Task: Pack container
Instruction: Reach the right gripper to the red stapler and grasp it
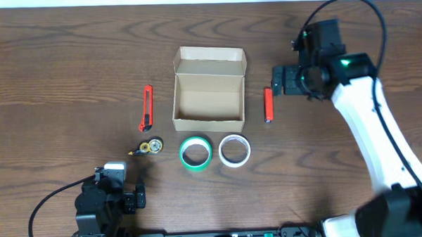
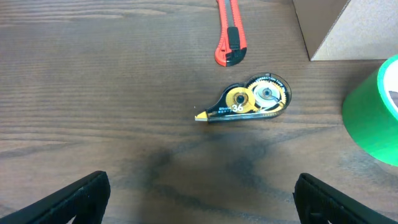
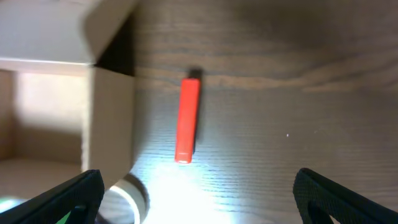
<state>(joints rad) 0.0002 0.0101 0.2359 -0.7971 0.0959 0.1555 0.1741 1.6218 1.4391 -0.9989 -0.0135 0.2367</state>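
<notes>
Container point(image 1: 208, 90) stands open at mid-table, flap tipped back. The correction-tape dispenser point(image 2: 247, 99) reads "36". Left gripper point(image 2: 202, 199) and right gripper point(image 3: 198, 193) both have their jaws spread wide.

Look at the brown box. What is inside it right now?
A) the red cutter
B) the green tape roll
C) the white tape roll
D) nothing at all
D: the overhead view shows only the bare floor of the container, while the green tape roll, the white tape roll and the red cutter all lie on the table outside it.
</notes>
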